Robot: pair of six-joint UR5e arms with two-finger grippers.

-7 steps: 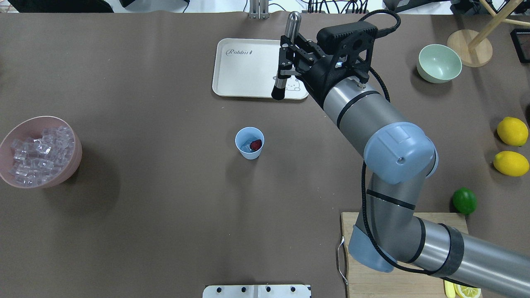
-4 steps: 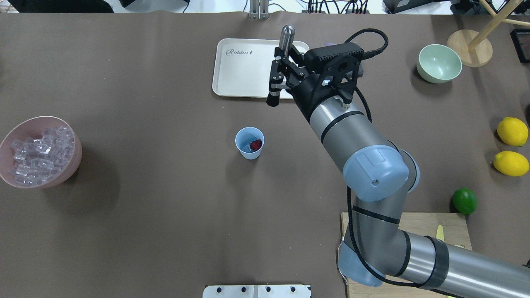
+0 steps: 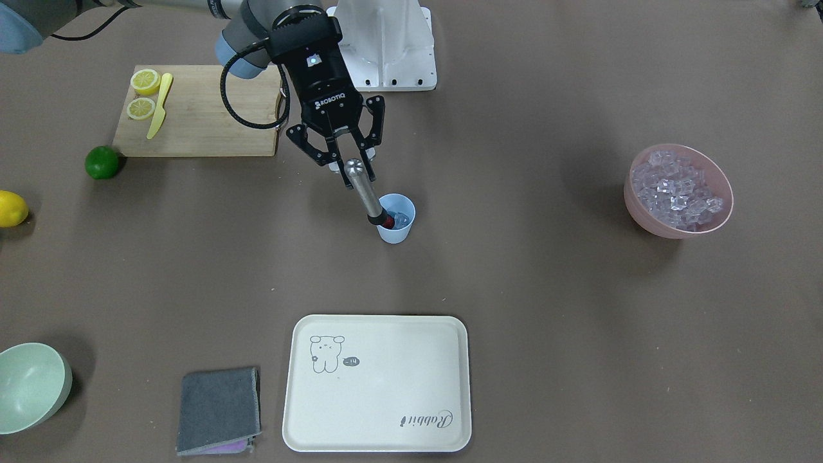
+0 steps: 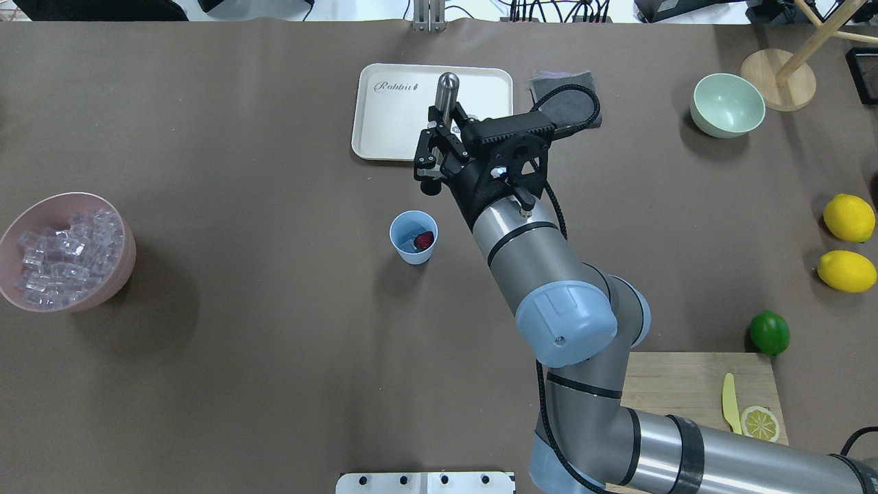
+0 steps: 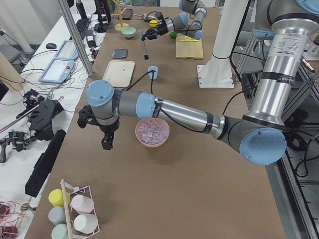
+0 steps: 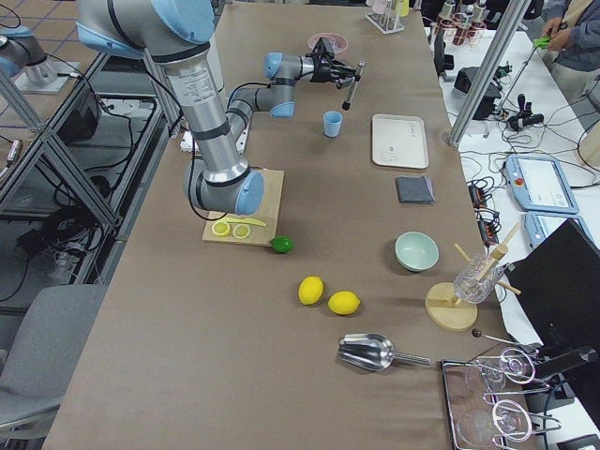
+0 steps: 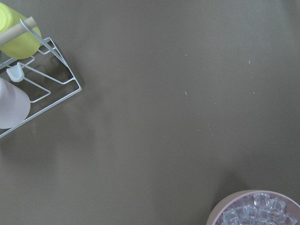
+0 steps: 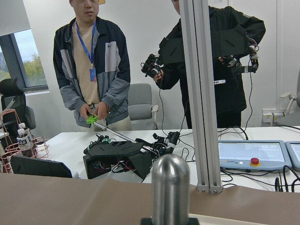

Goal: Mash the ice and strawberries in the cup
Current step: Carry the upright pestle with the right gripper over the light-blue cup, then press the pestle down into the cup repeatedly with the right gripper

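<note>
The light-blue cup (image 4: 413, 237) stands mid-table with a red strawberry (image 4: 424, 240) and clear ice (image 3: 402, 219) inside. More ice fills a pink bowl (image 4: 65, 250). My right gripper (image 4: 437, 142) is shut on a steel muddler (image 4: 443, 110), held upright and slightly tilted. Its black tip (image 4: 430, 186) hangs in the air just beyond the cup's far rim. In the front view the muddler (image 3: 364, 191) slants down toward the cup (image 3: 396, 219). My left gripper (image 5: 106, 141) hovers beside the pink bowl (image 5: 152, 133); I cannot tell its state.
A cream tray (image 4: 398, 116) and grey cloth (image 4: 566, 92) lie beyond the cup. A green bowl (image 4: 727, 105), two lemons (image 4: 848, 218), a lime (image 4: 769, 332) and a cutting board (image 4: 693, 384) with knife sit right. A cup rack (image 7: 28, 89) stands far left. People stand behind the table.
My right arm has carried the muddler off the tray, leftward and nearer, to just beyond the cup. The cup and its contents have not moved.
</note>
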